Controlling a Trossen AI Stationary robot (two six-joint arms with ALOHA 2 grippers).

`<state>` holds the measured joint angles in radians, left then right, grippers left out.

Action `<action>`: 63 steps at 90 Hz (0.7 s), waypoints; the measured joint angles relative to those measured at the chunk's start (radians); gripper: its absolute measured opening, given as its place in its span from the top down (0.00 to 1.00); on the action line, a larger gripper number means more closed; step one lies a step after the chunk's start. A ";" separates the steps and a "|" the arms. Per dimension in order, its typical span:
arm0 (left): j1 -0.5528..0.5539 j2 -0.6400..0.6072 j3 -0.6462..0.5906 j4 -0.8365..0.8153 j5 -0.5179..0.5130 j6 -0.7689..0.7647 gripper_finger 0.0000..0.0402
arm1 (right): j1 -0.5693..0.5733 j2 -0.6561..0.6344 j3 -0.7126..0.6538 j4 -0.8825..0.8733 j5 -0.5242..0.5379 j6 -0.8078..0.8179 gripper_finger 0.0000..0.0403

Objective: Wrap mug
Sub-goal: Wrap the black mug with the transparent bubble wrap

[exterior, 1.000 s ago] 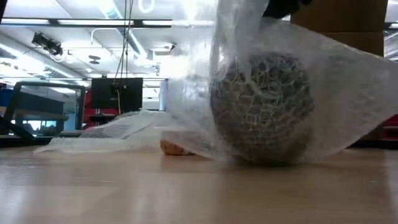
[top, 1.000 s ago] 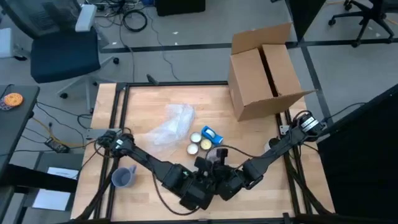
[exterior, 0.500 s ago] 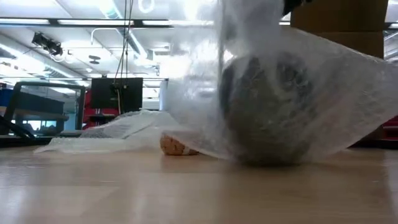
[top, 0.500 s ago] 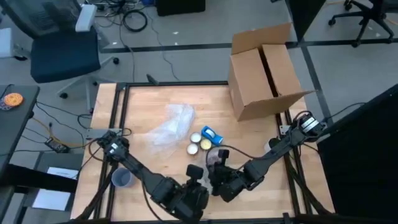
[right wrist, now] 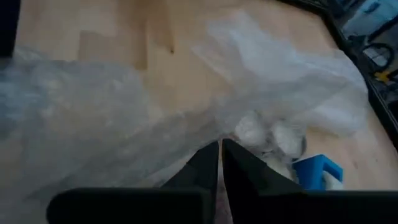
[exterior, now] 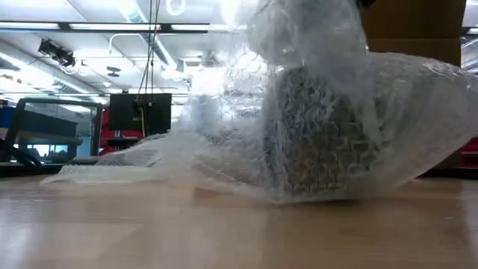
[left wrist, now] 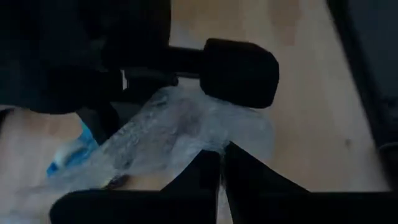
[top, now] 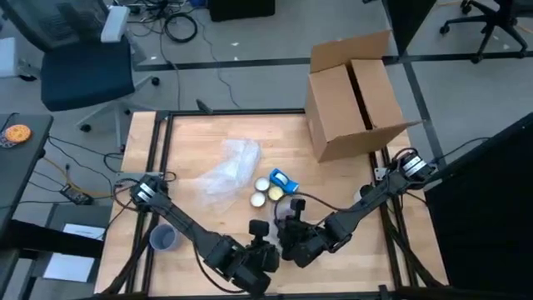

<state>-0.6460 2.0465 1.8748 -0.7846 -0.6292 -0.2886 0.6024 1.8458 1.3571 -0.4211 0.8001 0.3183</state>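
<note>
A dark mug [exterior: 321,146] stands on the table near its front edge, under a sheet of clear bubble wrap [exterior: 299,97] that bunches above it. In the high view both arms hide it. My left gripper [top: 268,248] and my right gripper [top: 288,233] meet there, each shut on the wrap. The wrap's lower edges lie on the wood around the mug. A blue mug [top: 162,239] stands apart by the table's left edge. My left gripper pinches an edge of the bubble wrap [left wrist: 208,144] between its two shut fingers, coming from the near side. The wrap spreads away from the fingertips toward the mug. How many layers it has does not show. My right gripper pinches the bubble wrap [right wrist: 214,134] between its two shut fingers at a bunched fold. From the fingers the wrap runs off over the table. Whether one layer or several, I cannot tell.
A second heap of bubble wrap [top: 229,167] lies mid-table. Tape rolls [top: 265,192] and a blue dispenser [top: 285,177] sit just beyond the grippers. An open cardboard box [top: 354,96] stands at the far right. Bare wood lies left of the grippers.
My left gripper has drawn back toward the table's near edge, away from my right gripper, then held there. The bubble wrap has been pulled over the mug: it now bunches above it and spreads out on the table to one side.
</note>
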 joint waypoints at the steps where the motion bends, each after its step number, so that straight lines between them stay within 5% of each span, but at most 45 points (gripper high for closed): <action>1: 0.000 -0.005 -0.012 0.019 0.000 0.005 1.00 | 0.002 0.000 0.000 0.000 0.000 0.000 1.00; 40: 0.038 -0.235 -0.582 0.809 0.042 0.095 1.00 | -0.030 0.000 0.000 0.044 -0.086 -0.091 1.00; 63: 0.064 -0.256 -0.805 1.184 0.045 0.102 1.00 | -0.050 -0.002 -0.101 0.304 -0.084 -0.083 1.00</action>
<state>-0.5825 1.7907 1.0701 0.3997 -0.5845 -0.1869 0.5524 1.8440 1.2561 -0.1172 0.7164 0.2350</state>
